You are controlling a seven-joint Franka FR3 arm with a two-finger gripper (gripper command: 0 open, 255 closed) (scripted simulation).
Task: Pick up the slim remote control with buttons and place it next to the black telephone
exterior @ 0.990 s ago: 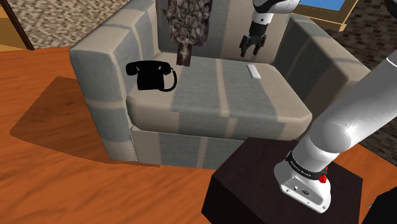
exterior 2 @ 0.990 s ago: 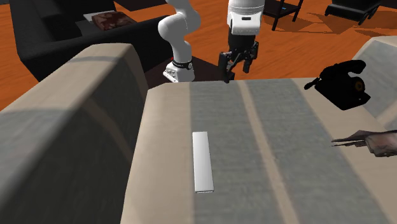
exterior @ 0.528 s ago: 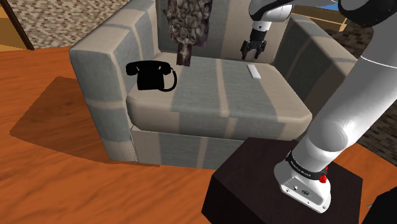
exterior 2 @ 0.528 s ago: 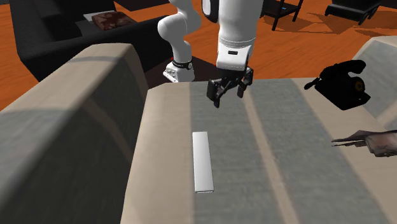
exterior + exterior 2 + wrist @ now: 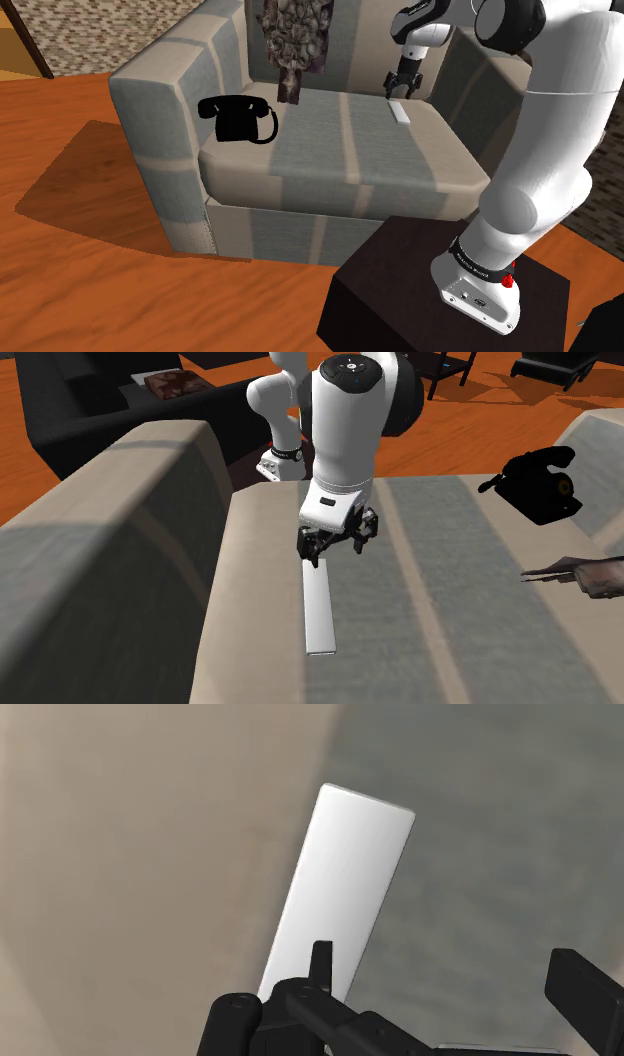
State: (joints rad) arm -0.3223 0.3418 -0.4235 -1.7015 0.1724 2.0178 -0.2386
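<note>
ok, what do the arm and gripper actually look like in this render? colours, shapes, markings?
The arm is glossy white, made of rounded tubular segments with dark grey joints. Near its base a black band carries small white lettering, too small to read, with a red dot just beside it. The gripper is all black, with two flat, blocky fingers.

The plain white remote (image 5: pixel 340 899) lay flat on the cushion (image 5: pixel 130 854), approx. along the line where the beige stripe met the grey. The black fingers (image 5: pixel 583 989) stood well apart above it, one tip over the remote's near end, the other off to the side over grey fabric, w/ neither touching it.
</note>
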